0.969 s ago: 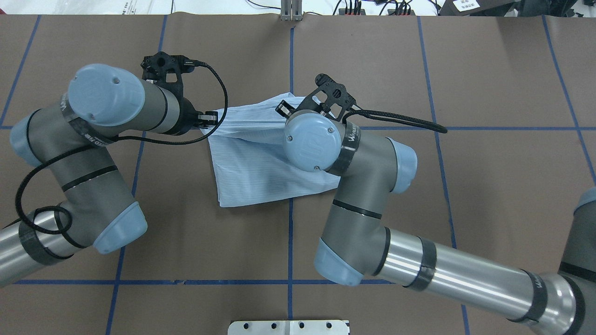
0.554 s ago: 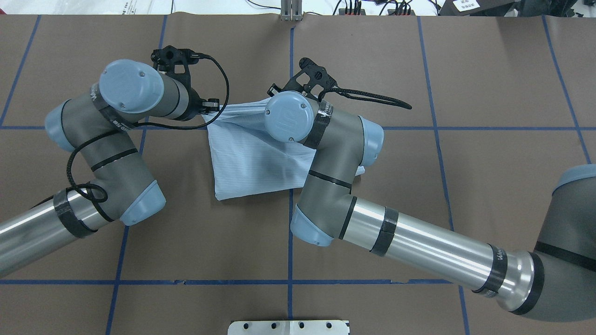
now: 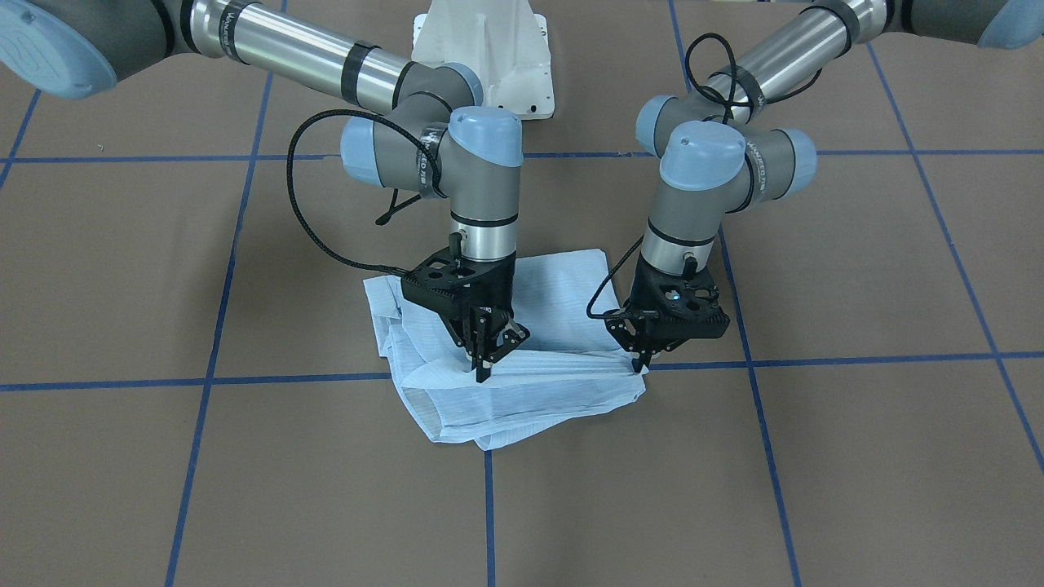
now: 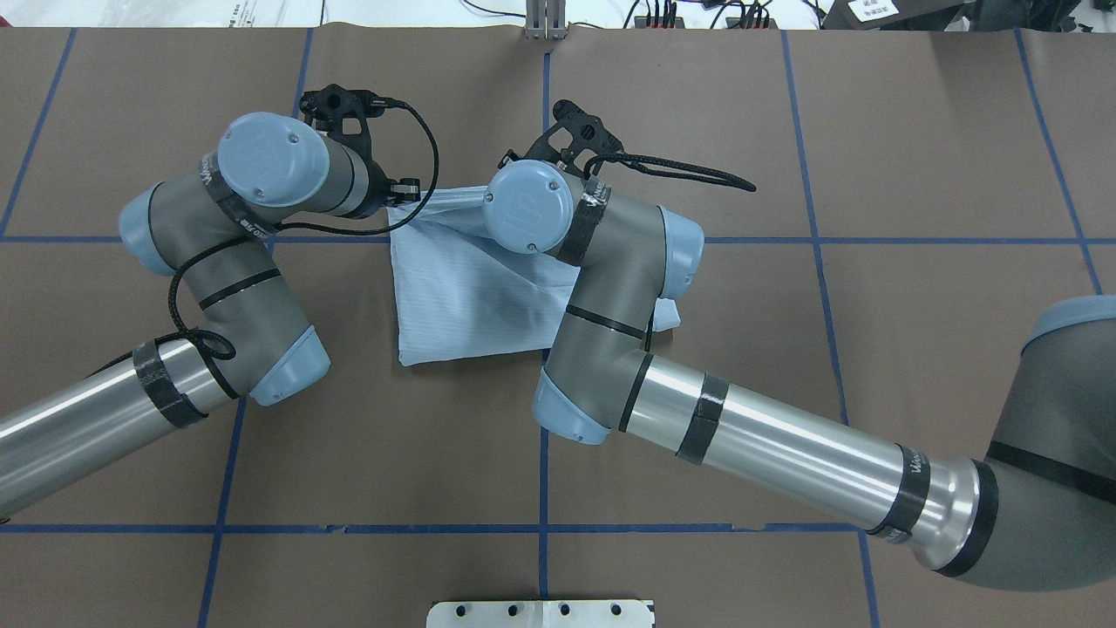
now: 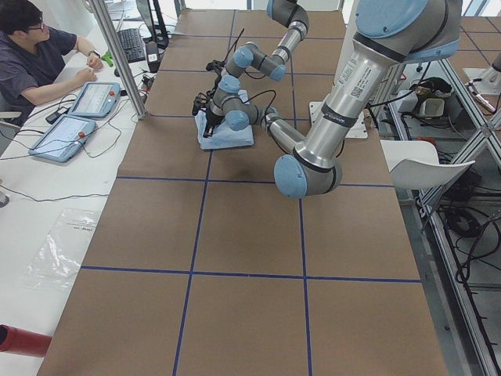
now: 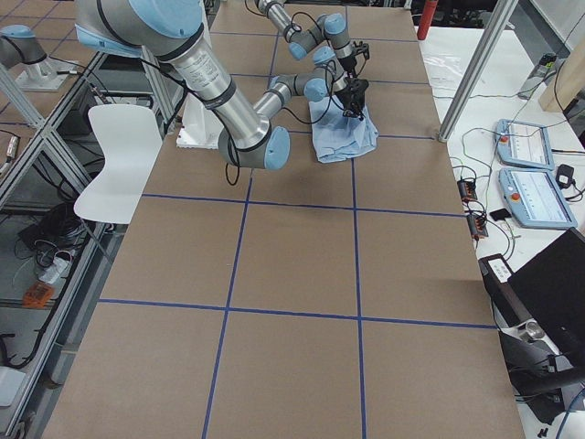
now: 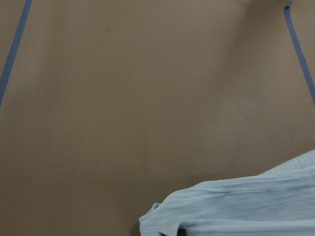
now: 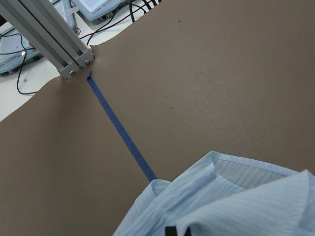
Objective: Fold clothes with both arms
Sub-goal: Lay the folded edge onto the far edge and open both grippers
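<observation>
The light blue striped shirt lies bunched and partly folded on the brown table, near the centre. My left gripper is shut on the shirt's far corner, on the right of the front-facing view. My right gripper is shut on the same far edge, further along. The cloth runs as a taut ridge between them. In the overhead view the right wrist hides the right fingertips, while the left gripper shows at the shirt's far left corner. Both wrist views show fabric at their bottom right.
Blue tape lines divide the brown table top. The white pedestal base stands behind the arms. An aluminium post rises at the far table edge. A person sits at a side table with tablets.
Both arms have moved away from the robot, carrying the shirt's held edge toward the far side. The right arm has also shifted left. The shirt's near edge has slid the same way.
</observation>
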